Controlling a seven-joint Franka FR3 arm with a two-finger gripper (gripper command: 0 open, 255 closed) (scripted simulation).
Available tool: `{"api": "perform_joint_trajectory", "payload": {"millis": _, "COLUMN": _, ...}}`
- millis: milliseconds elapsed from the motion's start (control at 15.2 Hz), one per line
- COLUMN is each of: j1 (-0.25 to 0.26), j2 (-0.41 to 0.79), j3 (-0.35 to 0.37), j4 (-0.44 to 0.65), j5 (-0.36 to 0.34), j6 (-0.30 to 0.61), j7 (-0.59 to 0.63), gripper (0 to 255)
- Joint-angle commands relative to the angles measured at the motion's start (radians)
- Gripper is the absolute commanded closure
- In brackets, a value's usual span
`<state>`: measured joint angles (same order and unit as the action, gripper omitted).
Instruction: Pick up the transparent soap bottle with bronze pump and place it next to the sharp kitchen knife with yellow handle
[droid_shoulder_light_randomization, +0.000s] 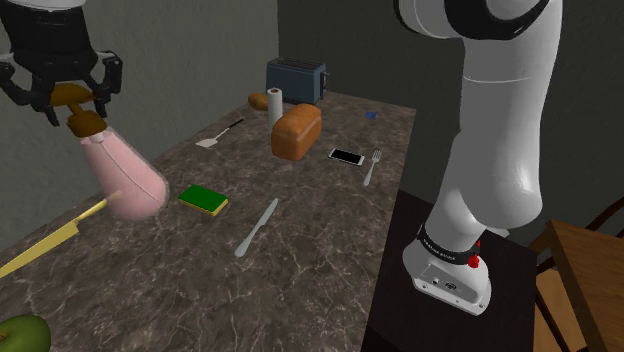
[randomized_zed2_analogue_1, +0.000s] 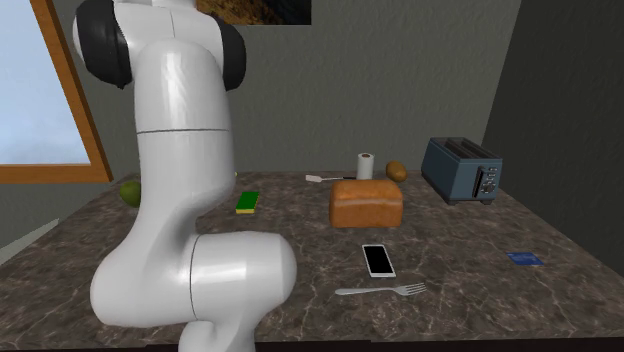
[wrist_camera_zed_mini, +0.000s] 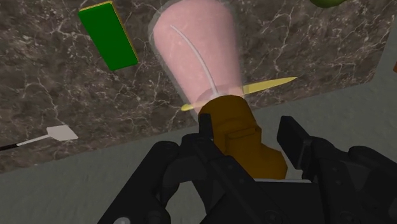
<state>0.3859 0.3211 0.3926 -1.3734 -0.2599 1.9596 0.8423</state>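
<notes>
Soap bottle (droid_shoulder_light_randomization: 125, 170): a clear shell with pink contents is seen, topped by a bronze pump (droid_shoulder_light_randomization: 72, 96). The bottle is held by the pump, tilted, with its body slanting down from the gripper (droid_shoulder_light_randomization: 78, 100) toward the shoulder view's right. In the wrist view the pump (wrist_camera_zed_mini: 240, 137) is clasped between the two black fingers (wrist_camera_zed_mini: 294, 141), and the pink body (wrist_camera_zed_mini: 197, 51) extends away from the hand over the marbled dark table (droid_shoulder_light_randomization: 330, 250). Whether the bottle's base touches the table cannot be told.

Yellow knife (droid_shoulder_light_randomization: 50, 245): it lies flat near the table edge at the shoulder view's lower left. One end is drawn meeting the bottle's base. In the wrist view the yellow knife (wrist_camera_zed_mini: 273, 83) is seen passing behind the bottle's neck.

Green sponge (droid_shoulder_light_randomization: 203, 199): noted just beside the bottle, toward the shoulder view's right. A grey butter knife (droid_shoulder_light_randomization: 257, 228) lies past it. A green apple (droid_shoulder_light_randomization: 22, 335) is cut by the lower left corner.

Farther along the table, these are recorded:
- bread loaf (droid_shoulder_light_randomization: 297, 131)
- white paper roll (droid_shoulder_light_randomization: 275, 105), with a brown potato (droid_shoulder_light_randomization: 258, 100) beside it
- blue-grey toaster (droid_shoulder_light_randomization: 296, 80)
- spatula (droid_shoulder_light_randomization: 218, 135)
- phone (droid_shoulder_light_randomization: 347, 156)
- fork (droid_shoulder_light_randomization: 372, 166)
- small blue card (droid_shoulder_light_randomization: 370, 115)

The arm's base is mounted on the dark stand (droid_shoulder_light_randomization: 400, 300).
</notes>
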Motion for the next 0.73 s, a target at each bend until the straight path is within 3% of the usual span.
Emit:
{"api": "perform_joint_trajectory", "payload": {"millis": 0, "j1": 0.042, "j2": 0.076, "j3": 0.001, "j4": 0.082, "j5": -0.038, "j6": -0.015, "j7": 0.035, "gripper": 255}}
{"api": "perform_joint_trajectory", "payload": {"millis": 264, "j1": 0.146, "j2": 0.265, "j3": -0.013, "j4": 0.315, "j5": -0.108, "j6": -0.072, "j7": 0.084, "gripper": 255}}
{"api": "perform_joint_trajectory", "payload": {"millis": 660, "j1": 0.129, "j2": 0.248, "j3": -0.017, "j4": 0.207, "j5": -0.109, "j6": 0.017, "j7": 0.102, "gripper": 255}}
